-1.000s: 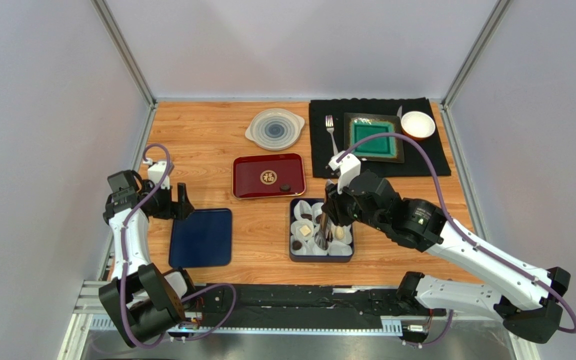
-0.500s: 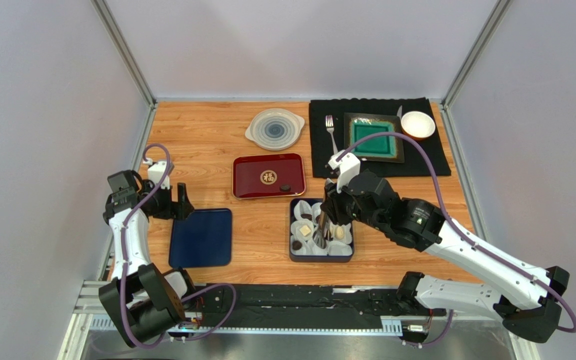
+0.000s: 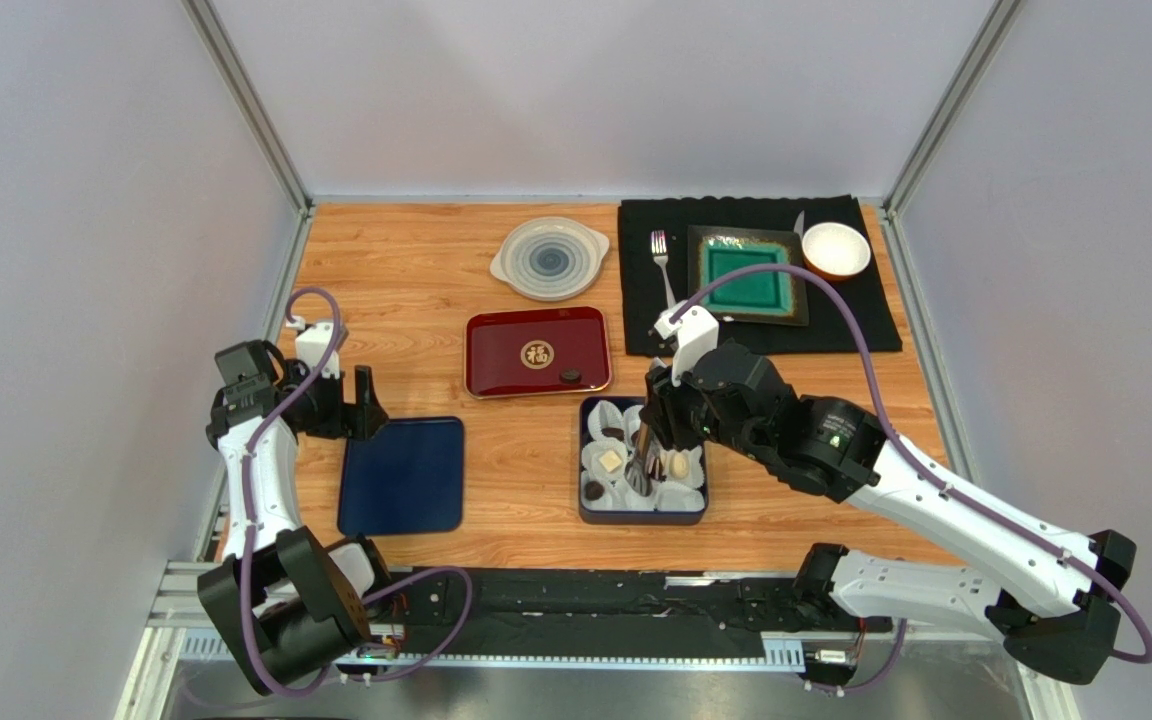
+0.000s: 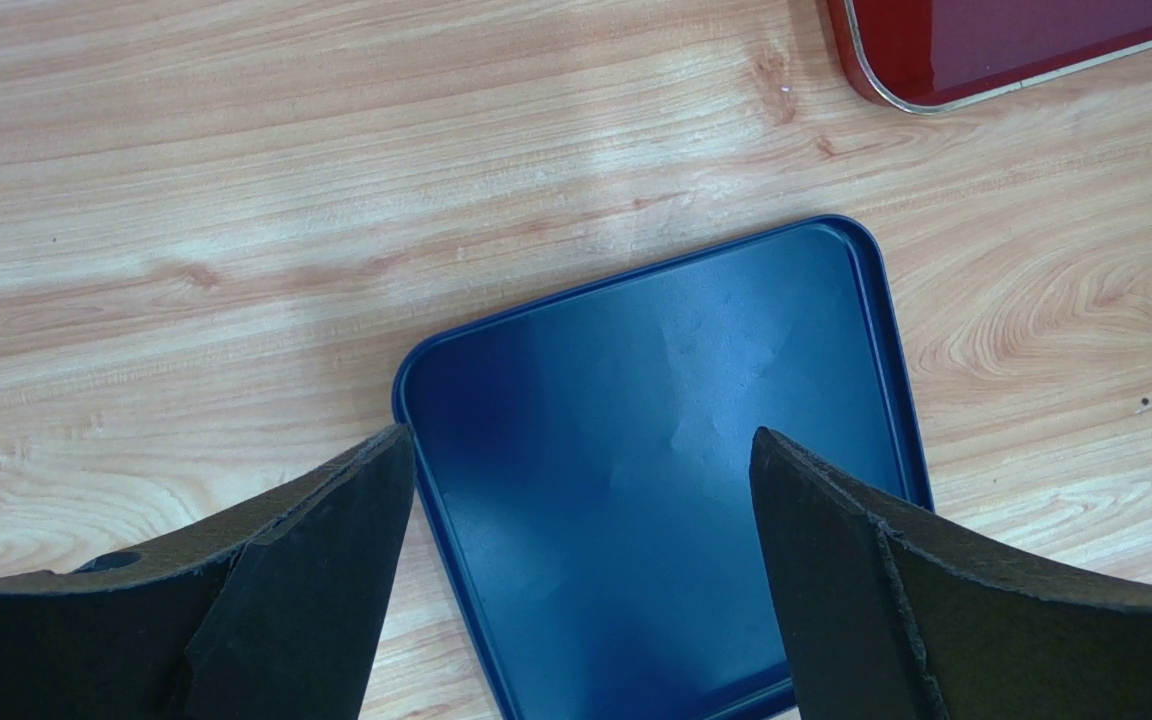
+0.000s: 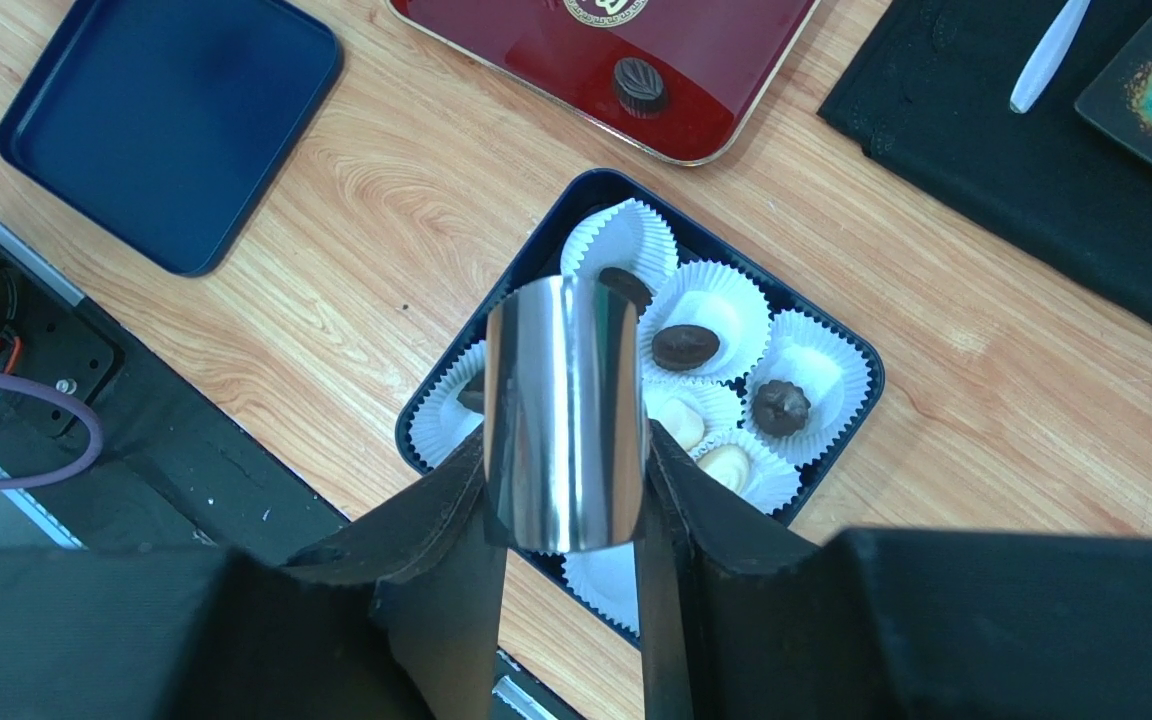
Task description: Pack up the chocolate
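Nearest me, the right pincer [image 5: 567,458] hangs over a dark blue box [image 3: 642,515] on the table [image 3: 417,285], its two fingers closed on a shiny metal tool [image 5: 564,375] that points down into the box. The box is lined with crinkled white paper cups [image 5: 815,360], and most of the chocolate sits in them: dark pieces [image 5: 684,347] toward the far side and cream ones [image 5: 725,467] close to the tool. Whether the tool touches any of them I cannot tell. Off to the left, the left pincer [image 4: 575,450] is wide open with nothing in it, just above the edge of a flat blue tray [image 4: 657,495]. Beyond the box lies a red tray [image 3: 500,368] with a gold emblem, and one dark chocolate [image 3: 570,375] rests alone at its near right corner. Farther back stands a grey-blue plate [image 3: 549,257], and to its right a black mat [image 3: 642,308] carries a fork [image 3: 662,263], a green square dish [image 3: 755,293] and a small white bowl [image 3: 835,249].
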`<action>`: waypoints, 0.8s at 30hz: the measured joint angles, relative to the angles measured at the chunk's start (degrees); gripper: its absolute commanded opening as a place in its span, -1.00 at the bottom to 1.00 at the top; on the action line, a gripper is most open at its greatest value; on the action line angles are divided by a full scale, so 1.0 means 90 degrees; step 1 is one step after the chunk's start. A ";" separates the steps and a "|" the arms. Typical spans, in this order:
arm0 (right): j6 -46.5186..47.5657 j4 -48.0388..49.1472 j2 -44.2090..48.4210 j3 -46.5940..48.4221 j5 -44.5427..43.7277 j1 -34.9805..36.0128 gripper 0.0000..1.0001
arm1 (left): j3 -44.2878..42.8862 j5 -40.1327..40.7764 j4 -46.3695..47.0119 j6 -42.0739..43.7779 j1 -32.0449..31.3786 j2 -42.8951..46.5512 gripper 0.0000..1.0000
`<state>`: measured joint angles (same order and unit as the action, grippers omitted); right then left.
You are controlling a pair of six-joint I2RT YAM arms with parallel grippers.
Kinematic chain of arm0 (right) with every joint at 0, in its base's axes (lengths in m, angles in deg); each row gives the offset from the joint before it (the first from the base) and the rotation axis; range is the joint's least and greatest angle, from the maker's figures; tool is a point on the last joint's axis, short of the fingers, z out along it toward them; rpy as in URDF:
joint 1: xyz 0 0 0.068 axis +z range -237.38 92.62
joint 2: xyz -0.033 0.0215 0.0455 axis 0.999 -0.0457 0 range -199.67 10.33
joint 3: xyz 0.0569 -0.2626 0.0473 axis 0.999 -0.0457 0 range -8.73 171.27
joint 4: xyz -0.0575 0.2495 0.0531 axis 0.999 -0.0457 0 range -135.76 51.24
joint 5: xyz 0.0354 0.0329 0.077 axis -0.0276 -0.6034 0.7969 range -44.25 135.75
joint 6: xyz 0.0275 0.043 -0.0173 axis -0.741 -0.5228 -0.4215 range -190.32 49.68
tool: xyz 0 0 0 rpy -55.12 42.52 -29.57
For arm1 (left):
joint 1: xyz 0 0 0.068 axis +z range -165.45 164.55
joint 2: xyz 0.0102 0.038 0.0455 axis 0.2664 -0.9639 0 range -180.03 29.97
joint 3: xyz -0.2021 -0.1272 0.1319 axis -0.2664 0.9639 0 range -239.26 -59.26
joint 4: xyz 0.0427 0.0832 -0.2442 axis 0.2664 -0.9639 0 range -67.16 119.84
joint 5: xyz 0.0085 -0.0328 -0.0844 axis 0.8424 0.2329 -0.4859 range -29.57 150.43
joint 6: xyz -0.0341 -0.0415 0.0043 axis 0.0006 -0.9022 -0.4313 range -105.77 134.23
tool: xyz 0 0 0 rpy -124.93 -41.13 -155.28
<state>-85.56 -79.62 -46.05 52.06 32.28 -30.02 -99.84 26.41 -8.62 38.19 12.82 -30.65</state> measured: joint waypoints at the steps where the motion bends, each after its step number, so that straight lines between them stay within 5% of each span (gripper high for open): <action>1: 0.0000 0.0000 0.0000 0.0000 0.0000 0.0000 -0.28 | 0.0000 0.0000 0.0000 0.0000 0.0000 0.0000 0.81; 10: 0.0002 0.0000 0.0000 0.0005 -0.0063 0.0000 -0.26 | 0.0000 0.0002 0.0000 0.0000 0.0000 0.0000 0.81; 17: 0.0114 -0.0007 -0.0124 0.0255 -0.0129 0.0000 -0.53 | 0.0000 0.0002 0.0000 0.0000 0.0000 0.0000 0.81; 24: 0.0605 0.0206 -0.0750 0.1202 -0.0282 0.0017 -0.57 | 0.0000 0.0000 0.0000 0.0000 0.0000 0.0000 0.81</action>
<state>-80.12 -77.76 -52.80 62.88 29.74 -29.86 -99.84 26.41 -8.62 38.19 12.82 -30.65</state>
